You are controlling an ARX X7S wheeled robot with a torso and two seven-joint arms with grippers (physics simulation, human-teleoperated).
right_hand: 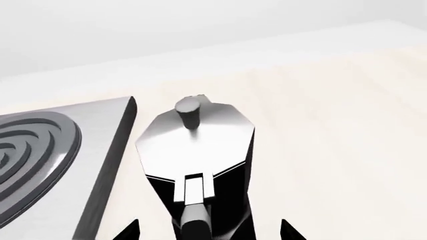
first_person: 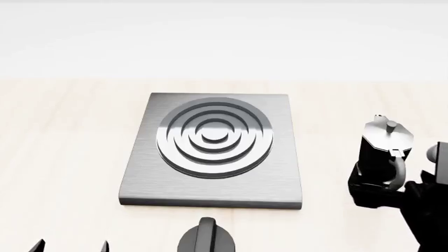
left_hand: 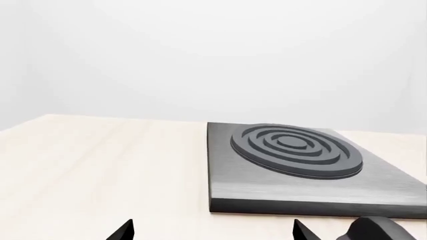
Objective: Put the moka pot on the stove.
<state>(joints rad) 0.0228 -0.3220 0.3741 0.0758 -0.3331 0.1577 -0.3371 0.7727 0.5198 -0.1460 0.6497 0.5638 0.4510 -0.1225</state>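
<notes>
**Right gripper straddles the pot's handle side; stove lies to the left**

Your right gripper (right_hand: 209, 231) stands with its fingertips spread wide either side of the moka pot (right_hand: 200, 165), handle toward you; no contact shows, so I judge it open and not yet gripping. In the head view the pot (first_person: 381, 152) stands upright on the table (first_person: 63, 136), right of the stove (first_person: 213, 149) and apart from its edge, directly ahead of the right gripper (first_person: 374, 191). Its long axis is vertical, lid knob uppermost.

Your left gripper (left_hand: 212, 231) is also open and holds nothing; it sits near the stove's (left_hand: 293, 165) front left corner, well apart from the pot. The right arm is plainly the nearer. Close on the pot's body, then carry it leftward onto the ring burner (first_person: 214, 137).
</notes>
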